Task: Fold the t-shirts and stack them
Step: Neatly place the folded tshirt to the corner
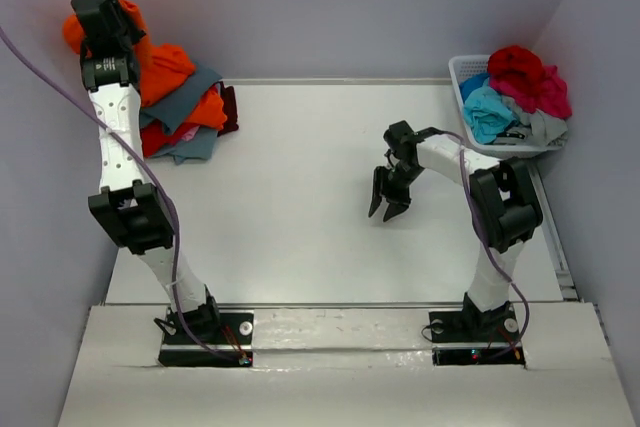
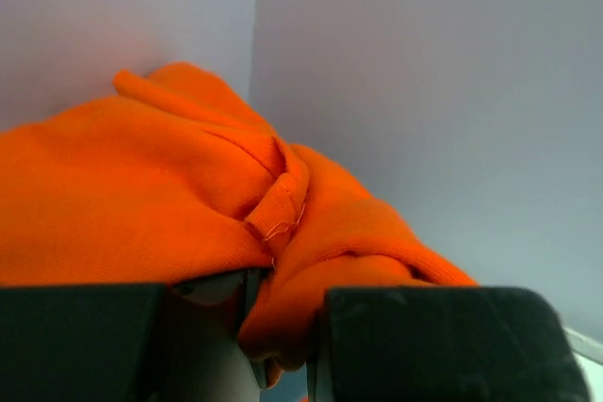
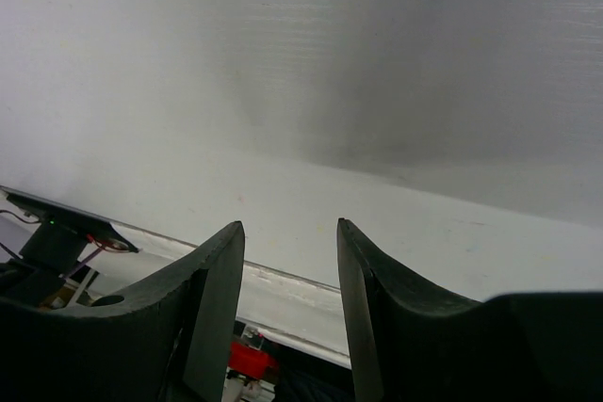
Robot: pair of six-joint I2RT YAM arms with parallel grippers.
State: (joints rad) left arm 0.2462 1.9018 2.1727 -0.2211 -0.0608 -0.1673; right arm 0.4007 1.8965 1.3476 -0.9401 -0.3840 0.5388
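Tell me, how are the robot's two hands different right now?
The left gripper is pinched shut on an orange t-shirt; the right gripper is open and holds nothing. The left gripper reaches to the far left corner by the shirt pile; the right gripper hangs over the table, on its right half. Both have two dark fingers.
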